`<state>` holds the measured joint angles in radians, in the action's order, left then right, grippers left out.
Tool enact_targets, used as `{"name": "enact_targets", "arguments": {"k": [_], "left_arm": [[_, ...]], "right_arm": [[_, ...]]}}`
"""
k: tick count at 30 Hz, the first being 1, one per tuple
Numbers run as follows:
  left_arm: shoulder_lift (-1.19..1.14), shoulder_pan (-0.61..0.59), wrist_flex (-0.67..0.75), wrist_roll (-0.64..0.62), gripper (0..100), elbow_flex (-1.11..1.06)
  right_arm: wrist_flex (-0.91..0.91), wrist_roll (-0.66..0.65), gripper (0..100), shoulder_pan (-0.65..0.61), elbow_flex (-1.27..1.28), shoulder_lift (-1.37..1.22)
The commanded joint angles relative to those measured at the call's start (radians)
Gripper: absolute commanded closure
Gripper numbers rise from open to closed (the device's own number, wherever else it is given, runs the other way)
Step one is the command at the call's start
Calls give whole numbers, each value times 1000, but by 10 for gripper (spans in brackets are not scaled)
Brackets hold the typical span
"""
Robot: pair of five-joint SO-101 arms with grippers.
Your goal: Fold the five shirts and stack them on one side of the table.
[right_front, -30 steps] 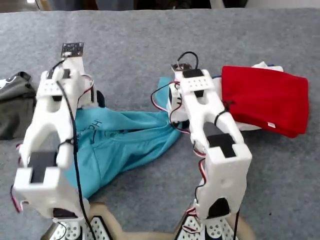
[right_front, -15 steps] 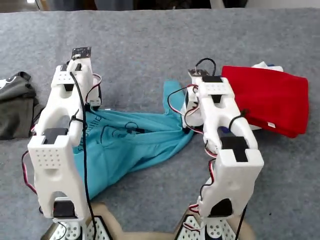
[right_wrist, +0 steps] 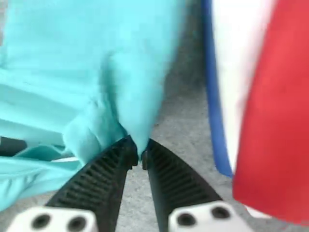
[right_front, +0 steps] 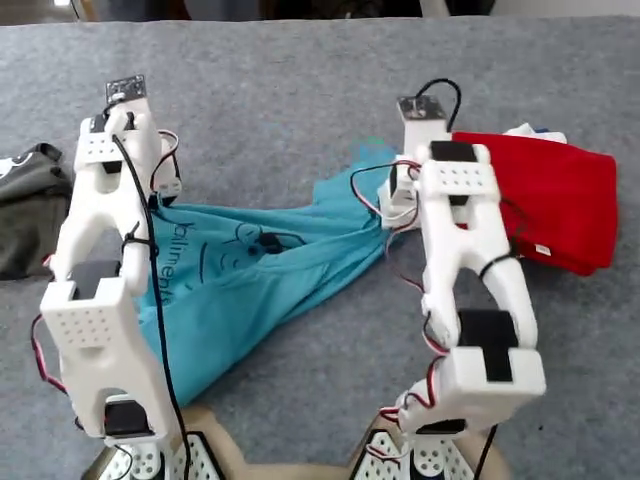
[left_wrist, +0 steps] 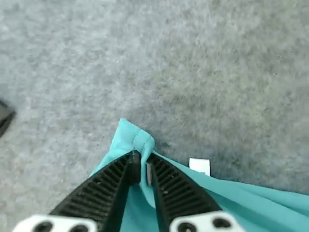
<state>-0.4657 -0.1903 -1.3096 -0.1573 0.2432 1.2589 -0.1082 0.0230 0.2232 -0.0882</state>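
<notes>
The teal shirt (right_front: 250, 285) is lying across the middle of the grey tabletop (right_front: 300, 80), stretching between the two arms, with its lower part trailing towards the arms' bases. The left gripper (left_wrist: 142, 162) is clamping one bunched corner of this shirt (left_wrist: 133, 137), its black fingers pressing together on the fabric with a small white label showing just beside them. The right gripper (right_wrist: 140, 151) is pinching a fold at the shirt's opposite end (right_wrist: 120, 58), its fingers closing tightly on the cloth there. In the high view the fabric between the two held points is running in taut creases, and dark print is showing on its surface. Just beside the right gripper, a folded red shirt (right_front: 540, 195) is sitting on top of a stack at the right side of the tabletop, with a white shirt (right_wrist: 236, 63) and a blue edge (right_wrist: 212, 96) peeking out beneath it. A dark shirt (right_front: 25, 205) is lying crumpled at the left edge, well apart from the stack.
</notes>
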Motion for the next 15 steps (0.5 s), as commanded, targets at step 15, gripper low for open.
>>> {"name": "enact_targets", "arguments": {"k": [15], "left_arm": [[686,-107,144,55,972,-645]], "right_arm": [[8,101,842,31,-45,96]]}}
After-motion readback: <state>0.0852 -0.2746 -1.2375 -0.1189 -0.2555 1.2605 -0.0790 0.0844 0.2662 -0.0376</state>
